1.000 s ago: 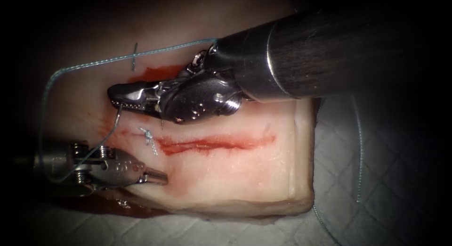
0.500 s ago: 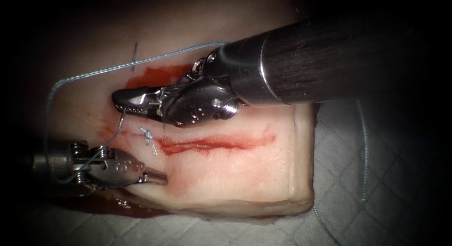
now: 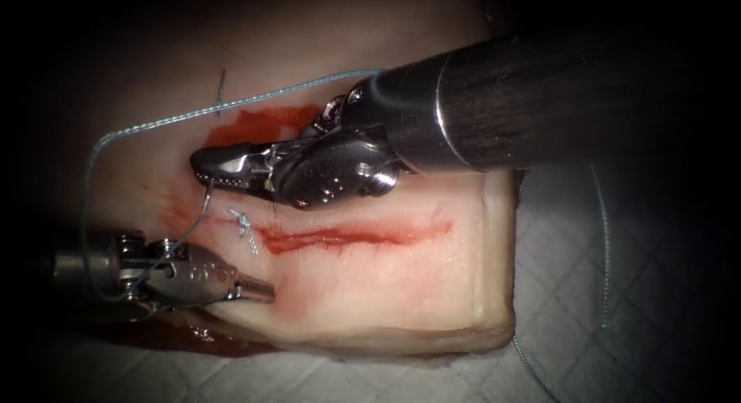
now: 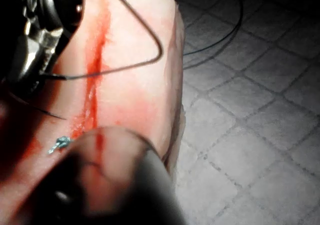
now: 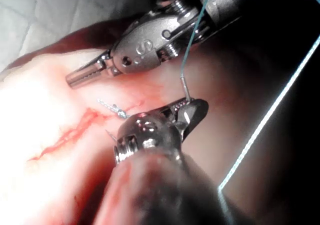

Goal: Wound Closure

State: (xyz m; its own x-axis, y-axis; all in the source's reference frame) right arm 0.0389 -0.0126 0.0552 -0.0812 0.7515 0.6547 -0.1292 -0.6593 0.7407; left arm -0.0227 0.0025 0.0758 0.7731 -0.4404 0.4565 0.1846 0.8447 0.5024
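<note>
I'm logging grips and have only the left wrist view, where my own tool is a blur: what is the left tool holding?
Observer: Nothing. In the endoscope view the left tool has its jaws shut and empty, near the left end of the cut.
Operator: Who has the needle?
Observer: The right tool grips the needle near its thread end; it looks clear of the tissue.
Operator: And the thread?
Observer: The thread runs from the needle across the left tool's wrist.

Needle (image 3: 207, 188) mostly hidden between fingers.
</note>
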